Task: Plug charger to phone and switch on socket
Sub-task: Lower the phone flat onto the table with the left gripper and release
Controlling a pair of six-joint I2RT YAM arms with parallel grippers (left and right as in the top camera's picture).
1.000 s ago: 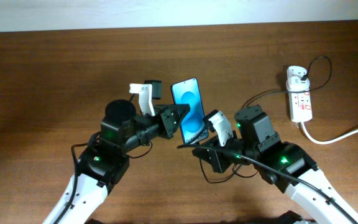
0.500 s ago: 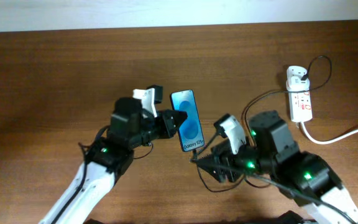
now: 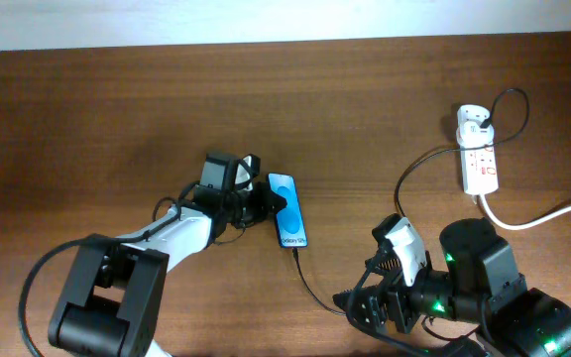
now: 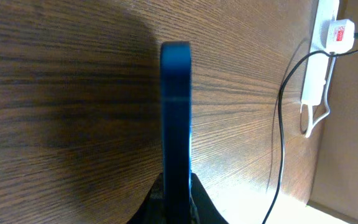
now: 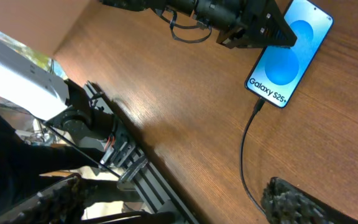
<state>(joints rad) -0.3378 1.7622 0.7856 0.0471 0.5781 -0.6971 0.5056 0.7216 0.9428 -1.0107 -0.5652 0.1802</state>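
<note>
The phone [image 3: 287, 210] has its blue screen lit, and my left gripper [image 3: 266, 203] is shut on its long left side. In the left wrist view the phone [image 4: 176, 112] shows edge-on between the jaws, low over the table. The charger's black cable [image 3: 315, 283] meets the phone's bottom edge, and its connector tip [image 5: 258, 107] sits in the port. The cable runs off to the white plug adapter [image 3: 474, 121] on the socket [image 3: 480, 164] at the far right. My right gripper [image 3: 360, 302] stands open and empty near the front edge, well back from the phone [image 5: 284, 62].
A thick white cord [image 3: 553, 210] leaves the socket toward the right edge. The socket [image 4: 325, 31] and cable [image 4: 278, 124] lie at the right of the left wrist view. The table's front edge and frame [image 5: 142, 174] are close under my right gripper.
My right gripper opened, let go of the connector and drew back toward the front edge. The left gripper carried the phone left and down toward the table, with the cable still attached.
</note>
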